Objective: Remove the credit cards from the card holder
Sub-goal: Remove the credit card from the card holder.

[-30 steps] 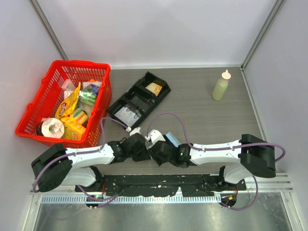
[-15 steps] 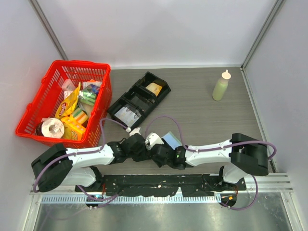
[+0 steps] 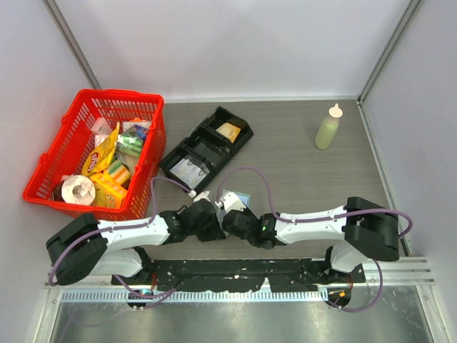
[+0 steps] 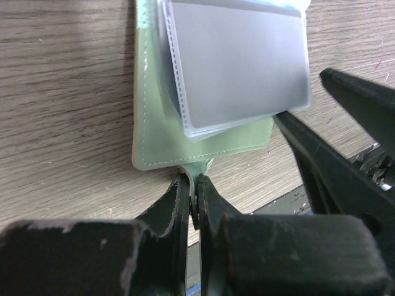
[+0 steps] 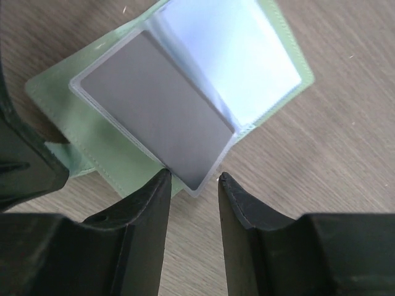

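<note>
The card holder (image 4: 157, 139) lies spread open on the tabletop (image 3: 300, 179), lower middle of the overhead view, with the left gripper (image 4: 193, 185) jaws clenched on a small tab at its edge. The right gripper (image 5: 191, 179) jaws stand apart, straddling the corner of a clear sleeve (image 5: 199, 185) that holds one of the credit cards (image 5: 157, 120), not yet pinching it. No card looks to be out, so I judge the task barely begun.
</note>
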